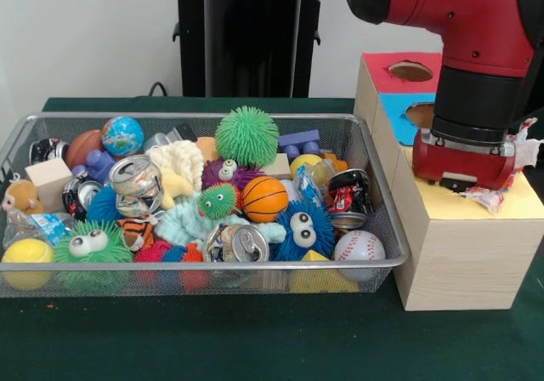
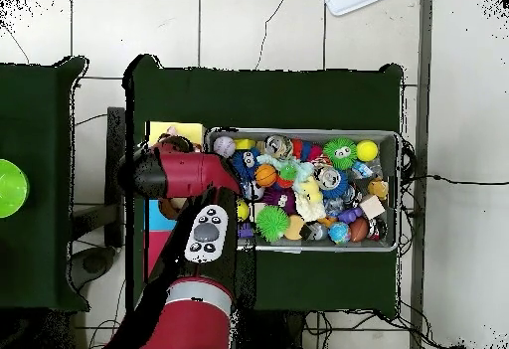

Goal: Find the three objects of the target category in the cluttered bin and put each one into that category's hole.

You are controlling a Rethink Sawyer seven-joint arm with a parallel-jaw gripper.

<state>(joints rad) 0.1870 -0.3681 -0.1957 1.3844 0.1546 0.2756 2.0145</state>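
My gripper (image 1: 463, 167) is low over the yellow-painted top (image 1: 523, 204) of the pale wooden box (image 1: 459, 262), right of the bin. A white cloth with coloured polka dots (image 1: 527, 139) bunches out around the gripper's right side and under it (image 1: 489, 197). The yellow-surround hole is hidden beneath the gripper. The silver wire-mesh bin (image 1: 378, 190) lies to the left, full of toys. I make out no other dotted cloth in it. In the overhead view the arm (image 2: 184, 171) covers the gripper, beside the yellow surround (image 2: 177, 131) and the bin (image 2: 394, 146).
The red-surround hole (image 1: 410, 71) and the blue-surround hole (image 1: 421, 113) lie behind the gripper on the same box. The bin holds spiky rubber balls (image 1: 246, 136), crushed cans (image 1: 240, 243), a baseball (image 1: 359, 247), a small basketball (image 1: 264, 198) and wooden blocks (image 1: 48, 179). The pedestal (image 1: 251, 41) stands behind.
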